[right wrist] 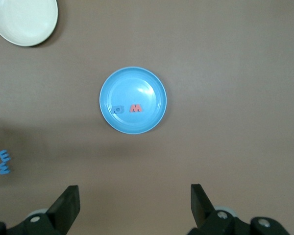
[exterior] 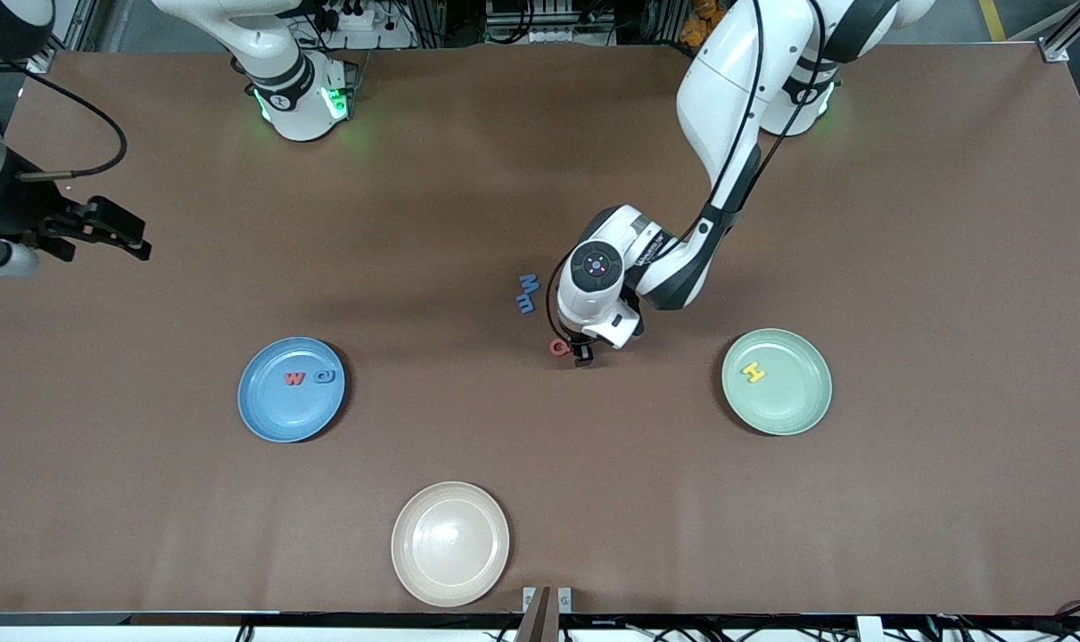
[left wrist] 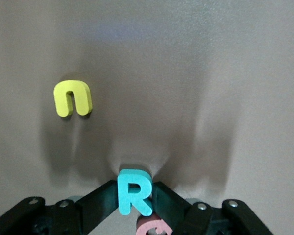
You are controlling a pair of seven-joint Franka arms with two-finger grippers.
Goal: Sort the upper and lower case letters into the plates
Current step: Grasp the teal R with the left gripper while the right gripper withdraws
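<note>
Two task plates sit in the middle band of the front view: the blue plate [exterior: 272, 421] toward the right arm's end of the table and the pale green plate [exterior: 800, 406] toward the left arm's end. On the blue plate lie a red W [exterior: 294, 378] and a small blue letter [exterior: 325, 376] side by side; on the pale green plate lies a yellow H [exterior: 753, 373]. A cream plate [exterior: 450, 546] sits at the lower middle of the frame, nearest the front camera, and holds no letter. Just above the frame's centre lie two blue M letters [exterior: 526, 292], one touching the other. The left gripper [exterior: 582, 357] is down at the table in the centre of the frame, between the two task plates, with a red letter [exterior: 557, 346] just beside it. In the left wrist view its fingers [left wrist: 100, 200] press in from both sides on a teal R [left wrist: 133, 193], which lies flat between them, and the red letter shows partly under the R. A yellow-green n [left wrist: 72, 98] lies flat on the table, apart from the R. The right gripper [exterior: 134, 242] waits over bare table at the frame's edge on the right arm's end, above the blue plate in the picture, its fingers [right wrist: 68, 208] spread wide apart and holding nothing.
</note>
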